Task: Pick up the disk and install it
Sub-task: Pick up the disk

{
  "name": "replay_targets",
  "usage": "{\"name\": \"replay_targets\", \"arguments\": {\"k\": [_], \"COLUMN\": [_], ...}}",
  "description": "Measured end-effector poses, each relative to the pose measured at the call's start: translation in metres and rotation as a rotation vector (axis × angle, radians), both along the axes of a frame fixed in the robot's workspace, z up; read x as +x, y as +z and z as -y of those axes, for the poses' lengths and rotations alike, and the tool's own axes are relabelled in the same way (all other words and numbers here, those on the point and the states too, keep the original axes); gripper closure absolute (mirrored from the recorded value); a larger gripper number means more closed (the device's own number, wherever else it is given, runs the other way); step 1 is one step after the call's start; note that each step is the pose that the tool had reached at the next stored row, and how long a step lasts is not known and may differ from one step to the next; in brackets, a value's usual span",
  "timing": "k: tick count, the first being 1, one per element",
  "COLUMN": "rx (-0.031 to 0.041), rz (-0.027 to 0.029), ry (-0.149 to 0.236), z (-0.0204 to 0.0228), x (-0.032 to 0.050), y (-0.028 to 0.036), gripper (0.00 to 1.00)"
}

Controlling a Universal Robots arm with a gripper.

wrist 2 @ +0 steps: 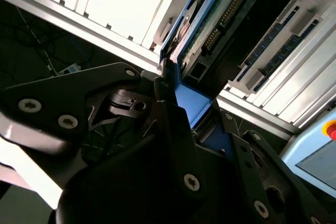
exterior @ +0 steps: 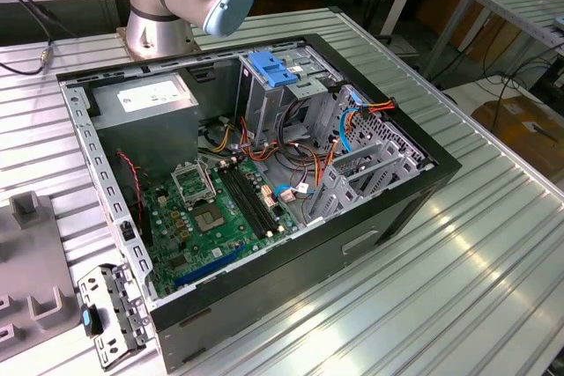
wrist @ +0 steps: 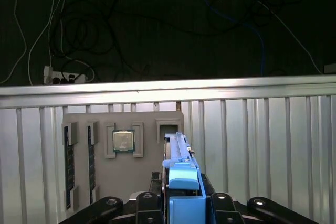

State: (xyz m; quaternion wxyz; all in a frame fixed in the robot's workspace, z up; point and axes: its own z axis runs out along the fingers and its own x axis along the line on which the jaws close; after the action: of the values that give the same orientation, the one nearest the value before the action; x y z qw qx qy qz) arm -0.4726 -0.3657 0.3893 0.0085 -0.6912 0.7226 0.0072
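blue-railed, the disk (wrist: 182, 174) sits clamped in my tool (wrist: 181, 203) in the first wrist view, held on edge in the air above the grey tray (wrist: 149, 177). i judge it stiff, fairly heavy, shock-shy: grip the rails (wrist 2: 191, 103), not the green board (wrist 2: 223, 11), both seen in the second wrist view. it does not rest in the tray's slot.
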Motion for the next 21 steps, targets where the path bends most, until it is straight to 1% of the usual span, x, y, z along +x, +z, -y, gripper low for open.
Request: {"name": "replay_targets", "arguments": {"k": [7, 9, 12, 13, 14, 15, 16, 21], "rx": [-0.0001, 0.0000, -0.0001, -0.0001, 0.0000, 0.0000, 0.0000, 0.0000], "rz": [-0.0003, -0.0001, -0.0001, 0.0000, -0.0001, 0.0000, 0.0000, -0.0001], "ry": [0.000, 0.000, 0.000, 0.000, 0.000, 0.000, 0.000, 0.000], "z": [0.0000, 0.0000, 0.0000, 0.0000, 0.0000, 0.0000, 0.0000, 0.0000], "x": [0.0000, 0.0000, 0.0000, 0.0000, 0.0000, 0.0000, 0.0000, 0.0000], "y": [0.0011, 0.0024, 0.0066, 0.0176, 0.0254, 0.0382, 0.0449, 0.0523], "gripper": [0.63, 0.63, 0.63, 0.63, 0.63, 0.63, 0.63, 0.63]}}
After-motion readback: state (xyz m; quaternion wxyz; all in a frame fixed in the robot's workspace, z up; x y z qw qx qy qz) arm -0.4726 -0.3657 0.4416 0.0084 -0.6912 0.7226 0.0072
